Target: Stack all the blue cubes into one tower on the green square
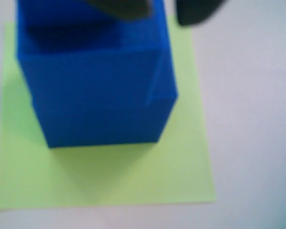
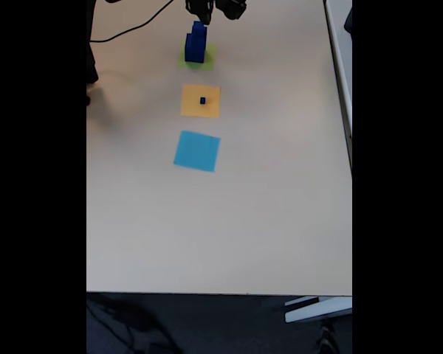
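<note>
A tower of blue cubes stands on the green square, a large cube at the bottom and a smaller one on top of it. In the fixed view the tower rises at the far end of the table on the green square. My gripper hangs just above the tower's top; its two dark fingertips stand a little apart with nothing seen between them. A tiny blue cube sits on the orange square.
A light-blue square lies nearer the camera, in line with the orange and green ones. A black cable runs across the table's far left. The table's right edge borders another surface.
</note>
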Motion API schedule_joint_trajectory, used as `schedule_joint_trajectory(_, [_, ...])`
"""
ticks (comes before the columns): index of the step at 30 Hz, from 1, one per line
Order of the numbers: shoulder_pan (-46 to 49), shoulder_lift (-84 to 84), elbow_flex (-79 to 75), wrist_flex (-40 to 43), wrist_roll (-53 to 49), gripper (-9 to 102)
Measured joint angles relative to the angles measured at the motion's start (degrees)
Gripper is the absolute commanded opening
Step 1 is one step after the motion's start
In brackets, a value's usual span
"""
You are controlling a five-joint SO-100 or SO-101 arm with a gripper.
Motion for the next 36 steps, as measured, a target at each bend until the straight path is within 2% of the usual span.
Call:
schedule_joint_trajectory(25, [5.9,0.1,-0.5,-0.5,-16.8,0])
schedule_joint_trajectory(36, [12.5,3.9,4.3,-1.6,-23.9,0])
